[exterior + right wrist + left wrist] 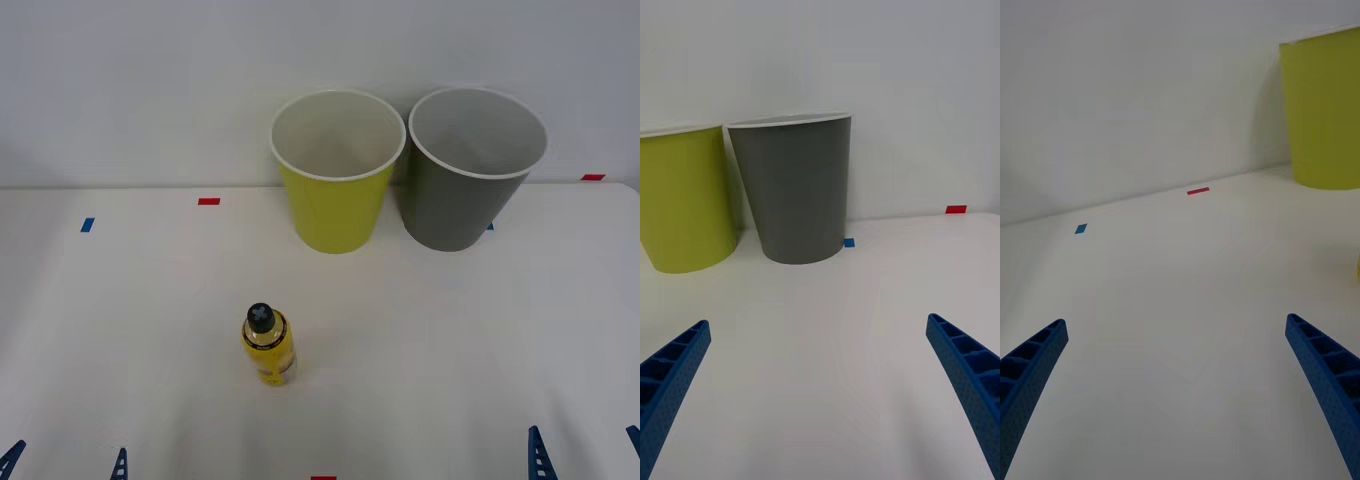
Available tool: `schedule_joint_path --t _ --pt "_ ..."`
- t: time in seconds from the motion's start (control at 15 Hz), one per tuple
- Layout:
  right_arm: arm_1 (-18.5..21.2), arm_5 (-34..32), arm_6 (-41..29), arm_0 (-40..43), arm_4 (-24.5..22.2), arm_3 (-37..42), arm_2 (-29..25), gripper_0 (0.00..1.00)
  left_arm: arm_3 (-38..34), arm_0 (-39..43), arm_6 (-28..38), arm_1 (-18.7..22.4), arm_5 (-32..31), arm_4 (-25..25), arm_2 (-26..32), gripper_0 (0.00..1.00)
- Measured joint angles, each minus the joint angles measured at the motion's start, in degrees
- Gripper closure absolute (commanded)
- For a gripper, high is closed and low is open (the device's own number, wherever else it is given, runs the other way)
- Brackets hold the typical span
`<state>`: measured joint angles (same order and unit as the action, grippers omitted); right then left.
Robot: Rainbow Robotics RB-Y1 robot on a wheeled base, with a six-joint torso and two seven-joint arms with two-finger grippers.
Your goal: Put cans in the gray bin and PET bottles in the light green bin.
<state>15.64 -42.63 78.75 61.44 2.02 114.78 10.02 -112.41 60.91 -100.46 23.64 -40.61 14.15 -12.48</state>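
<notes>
1. Front view: the left gripper (65,462) is seen at the near left edge of the white table (480,350), its blue ribbed fingertips spread wide apart with nothing between them. The right gripper (585,450) is seen at the near right edge, its fingertips likewise parted and empty. The PET bottle (268,345) is stood upright on the table, ahead of the left gripper and toward the right gripper's side of it, well apart from both. The light green bin (336,205) and the gray bin (465,195) are set upright side by side at the far end against the wall, well beyond both grippers. The gray bin is placed ahead of the right gripper and the light green bin nearer the middle. Small red tape marks (208,201) and blue tape marks (87,225) are found on the table.

2. Right wrist view: the right gripper (820,360) is held wide open over bare table. The gray bin (801,187) is seen straight ahead of the fingers, well apart, and the light green bin (685,202) just beside it.

3. Left wrist view: the left gripper (1176,360) is held wide open over bare table. The light green bin (1322,112) is seen far ahead, off toward the right gripper's side.
</notes>
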Motion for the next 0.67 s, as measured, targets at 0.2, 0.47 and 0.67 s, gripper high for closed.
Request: schedule_joint_path --t 0.2,0.47,0.67 --pt "0.0 0.0 0.0 0.0 0.0 0.0 0.0 0.0 0.0 0.0 0.0 0.0 0.0 0.0 0.0 0.0" --pt "0.0 0.0 0.0 0.0 0.0 0.0 0.0 0.0 0.0 0.0 0.0 0.0 0.0 0.0 0.0 0.0" --pt "0.0 0.0 0.0 0.0 0.0 0.0 0.0 0.0 0.0 0.0 0.0 0.0 0.0 0.0 0.0 0.0"
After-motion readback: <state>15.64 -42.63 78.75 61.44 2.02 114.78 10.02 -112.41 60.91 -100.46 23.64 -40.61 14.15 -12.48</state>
